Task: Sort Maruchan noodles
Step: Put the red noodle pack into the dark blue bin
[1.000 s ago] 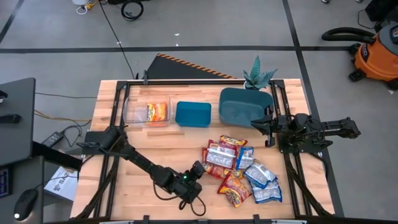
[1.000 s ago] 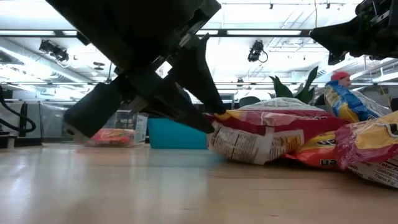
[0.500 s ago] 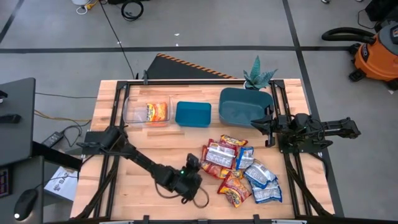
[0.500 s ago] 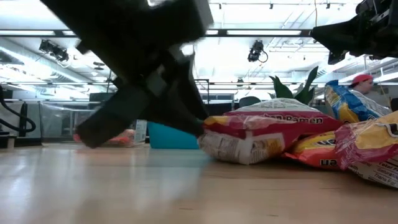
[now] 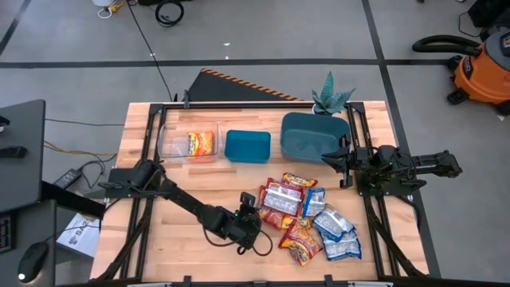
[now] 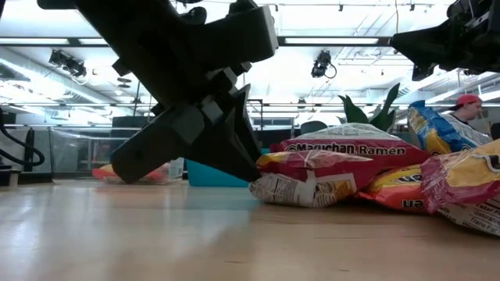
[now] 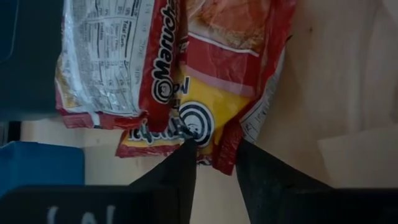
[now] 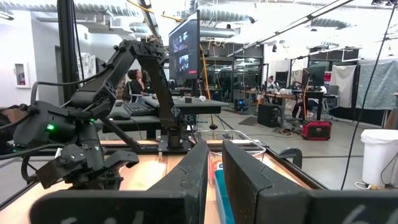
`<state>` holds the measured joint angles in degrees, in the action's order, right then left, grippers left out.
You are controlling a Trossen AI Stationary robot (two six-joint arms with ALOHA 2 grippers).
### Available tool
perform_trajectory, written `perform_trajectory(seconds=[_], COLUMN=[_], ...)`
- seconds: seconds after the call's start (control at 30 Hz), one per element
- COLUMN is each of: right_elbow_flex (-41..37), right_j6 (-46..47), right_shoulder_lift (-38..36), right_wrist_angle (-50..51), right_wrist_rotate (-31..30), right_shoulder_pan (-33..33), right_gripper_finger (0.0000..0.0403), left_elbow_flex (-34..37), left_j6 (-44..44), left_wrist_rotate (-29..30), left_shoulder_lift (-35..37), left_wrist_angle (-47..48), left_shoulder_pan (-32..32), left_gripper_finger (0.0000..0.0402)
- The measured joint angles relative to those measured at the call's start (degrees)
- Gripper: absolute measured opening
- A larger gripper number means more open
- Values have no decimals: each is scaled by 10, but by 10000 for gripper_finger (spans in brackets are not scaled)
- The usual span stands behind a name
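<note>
A pile of Maruchan noodle packets (image 5: 309, 217) in red-silver, orange-yellow and blue-white wrappers lies flat on the table's right half. My left gripper (image 5: 250, 204) is low at the pile's left edge, shut on a red-and-yellow packet (image 7: 217, 93). It also shows in the low view (image 6: 254, 165). Beside that packet lies a red-silver packet (image 7: 106, 62), label side up. One orange packet (image 5: 202, 143) lies in the clear bin (image 5: 171, 142). My right gripper (image 5: 343, 162) is slightly open and empty, off the table's right side by the teal bin (image 5: 313, 135). My left gripper has the red-and-yellow packet's near corner (image 7: 219, 158) between its two fingertips, at the wrapper's sealed edge. The fingers (image 6: 234, 148) come slanting down from the table's left. The packet's left end (image 6: 269, 181) is slightly raised and the rest lies on the table against the pile.
A blue bin (image 5: 247, 146) stands between the clear and teal bins along the far edge. A small plant (image 5: 331, 97) stands behind the teal bin. Bare wood lies left of and in front of the pile. People show in the room beyond.
My left gripper has moved slightly at the pile's left side, turning to face it. The front red packet has been pushed back and bunched shorter, and the packet behind it now shows its lettering.
</note>
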<state>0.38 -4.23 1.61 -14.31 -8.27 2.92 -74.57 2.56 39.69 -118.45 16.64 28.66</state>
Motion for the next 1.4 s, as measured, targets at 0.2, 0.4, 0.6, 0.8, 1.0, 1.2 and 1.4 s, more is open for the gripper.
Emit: perform_trajectory(seconds=[0.2,0.4,0.6,0.8,1.0,1.2,1.4], right_elbow_flex=[0,0,0,0,0,0,0], right_j6=[0,0,0,0,0,0,0], right_shoulder_lift=[0,0,0,0,0,0,0], right_wrist_angle=[0,0,-2,-2,-2,-6,-6], right_wrist_rotate=[0,0,0,0,0,0,0], right_shoulder_pan=[0,0,0,0,0,0,0], right_gripper_finger=[55,55,55,55,55,55,55], left_elbow_flex=[0,0,0,0,-1,0,0], left_j6=[-9,-17,-30,5,88,191,246], left_wrist_rotate=[-24,-26,-38,-43,-44,-83,-202], left_shoulder_lift=[0,32,108,191,220,209,209], left_wrist_angle=[1,43,84,52,-46,-144,-322], left_shoulder_pan=[0,0,-14,-48,-98,-183,-290], left_gripper_finger=[47,9,9,7,8,9,10])
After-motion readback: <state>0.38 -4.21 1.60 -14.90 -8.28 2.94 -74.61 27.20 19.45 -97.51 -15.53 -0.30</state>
